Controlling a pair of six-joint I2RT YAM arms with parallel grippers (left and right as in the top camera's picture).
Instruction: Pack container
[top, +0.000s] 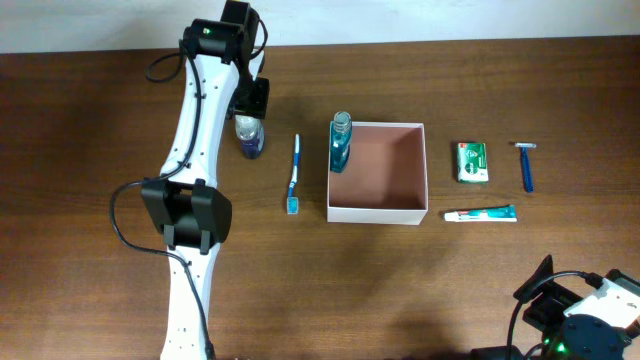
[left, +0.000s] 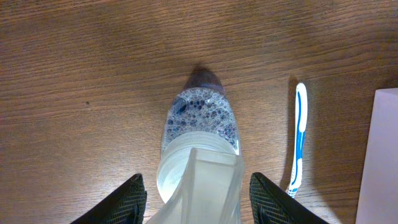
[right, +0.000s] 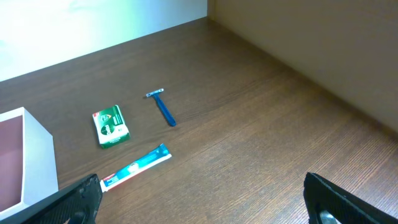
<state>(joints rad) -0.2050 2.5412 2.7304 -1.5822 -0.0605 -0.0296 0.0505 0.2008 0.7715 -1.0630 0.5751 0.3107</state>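
Observation:
The container (top: 378, 205) is a square white box with a pinkish-brown inside, at mid table. A teal mouthwash bottle (top: 341, 145) stands in its back left corner. My left gripper (top: 251, 108) is at the back left, open, its fingers (left: 198, 202) on either side of a clear bottle of bubbly blue liquid (top: 249, 140) with a gap on each side. In the left wrist view the bottle (left: 202, 121) shows from its clear cap end. My right gripper (right: 205, 205) is open and empty at the front right (top: 548, 290).
A blue and white toothbrush (top: 294, 175) lies between the clear bottle and the container, and also shows in the left wrist view (left: 299, 140). Right of the container lie a green packet (top: 472, 161), a blue razor (top: 526, 165) and a toothpaste tube (top: 481, 214).

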